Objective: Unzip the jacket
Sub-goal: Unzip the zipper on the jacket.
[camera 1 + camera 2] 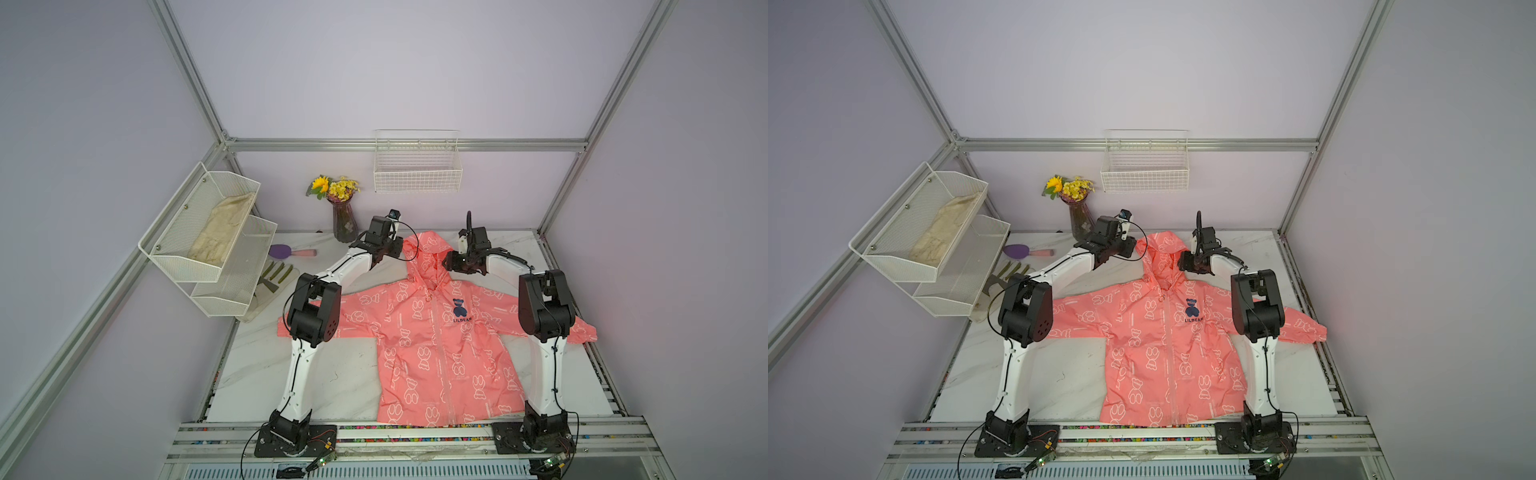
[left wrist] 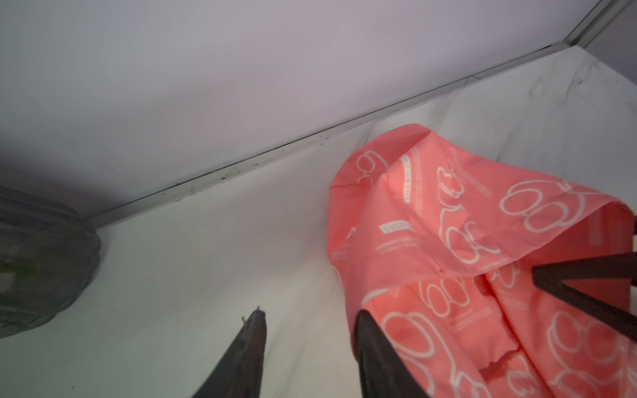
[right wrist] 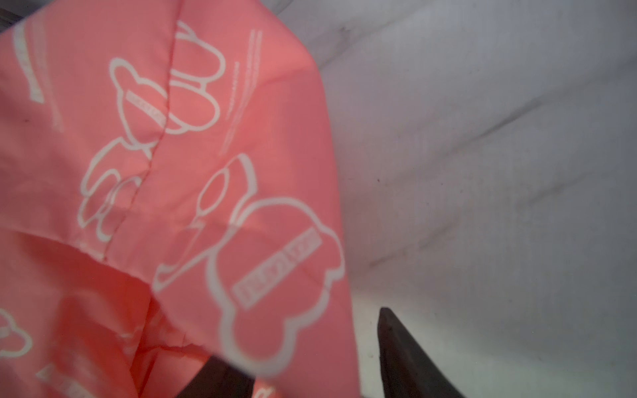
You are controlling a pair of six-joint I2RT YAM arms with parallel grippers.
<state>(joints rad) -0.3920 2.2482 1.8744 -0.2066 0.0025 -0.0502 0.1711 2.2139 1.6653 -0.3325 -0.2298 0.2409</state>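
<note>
Standing apart, the fingers of the left pincer [image 2: 310, 313] have only bare table [image 2: 206, 275] between them. One finger [image 2: 377, 361] sits right at the edge of the hood [image 2: 448, 213], and the view is too close to say whether it touches the cloth. The right pincer [image 3: 302, 334] is open as well. The hood's rim hangs between its fingers, one [image 3: 406, 355] over bare table, the other half hidden under pink fabric, and nothing is pinched.

In both top views the two pincers face each other across the hood [image 1: 424, 253], which rises bunched between them and is the one thing in their way. Just nearer the arm bases than the pincers lies the rest of the jacket [image 1: 436, 353], flat on its back with sleeves spread. Its zipper [image 1: 439, 357] is closed up the front, and the pull ring [image 1: 429, 296] sits below the collar, beside the dark bear logo.

Behind the left pincer, on its side away from the hood, a vase [image 1: 344, 224] of yellow flowers stands near the wall. Further out that way a purple hairbrush [image 1: 291, 251] lies on the table. Beyond it is a cutting board, partly under a two-tier mesh rack [image 1: 166, 257] with a beige cloth [image 1: 224, 232] in its upper tier. Past both pincers, up on the back wall, a wire basket [image 1: 417, 183] hangs.
</note>
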